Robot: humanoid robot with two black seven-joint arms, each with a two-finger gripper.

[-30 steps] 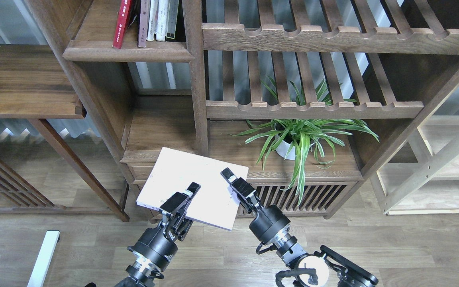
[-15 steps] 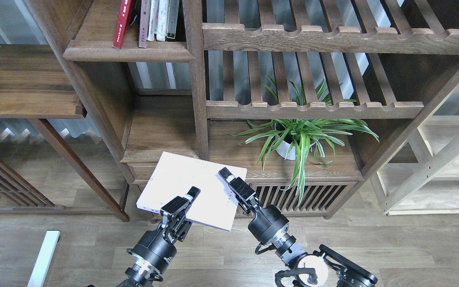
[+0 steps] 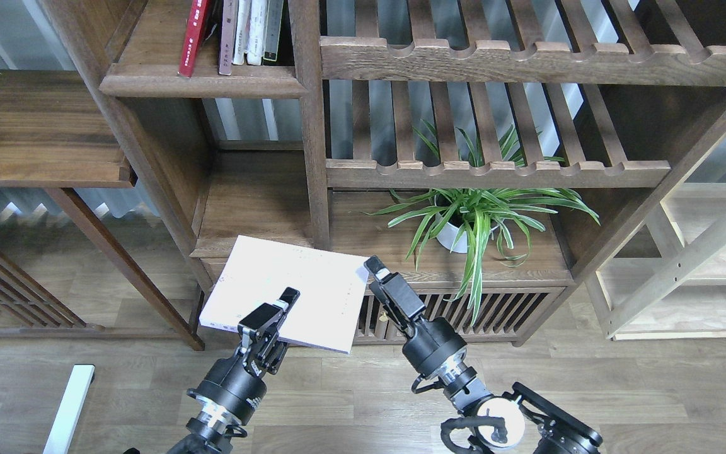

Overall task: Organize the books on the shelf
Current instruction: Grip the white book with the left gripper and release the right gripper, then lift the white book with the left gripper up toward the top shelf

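Pretty sure this is the carry stage. Thick white-lavender paperback (image 3: pixel 287 290) held out flat, cover up, in front of the low cabinet, well below the dark-walnut shelf (image 3: pixel 202 82) at top left where it presumably belongs. Left gripper (image 3: pixel 268 312) clamped on the near edge of the book, fingers (image 3: pixel 288 295) over the top cover, so taking the whole weight from there. Right gripper (image 3: pixel 377 268) just off the book's right corner, touching or a hair apart, hard to say. Can't tell whether those fingers are parted or closed from this angle, nor what it's doing there.

Up on the shelf: red book (image 3: pixel 194 38) leaning, maroon-brown book (image 3: pixel 228 38) next to it, then thin white-spined books (image 3: pixel 249 31) and a dark one by the post. Looks like free room left of the red one. Potted plant (image 3: pixel 464 221) off to the right, out of the way.

Flat hold won't slot in, so needs tipping upright somewhere on the way up.
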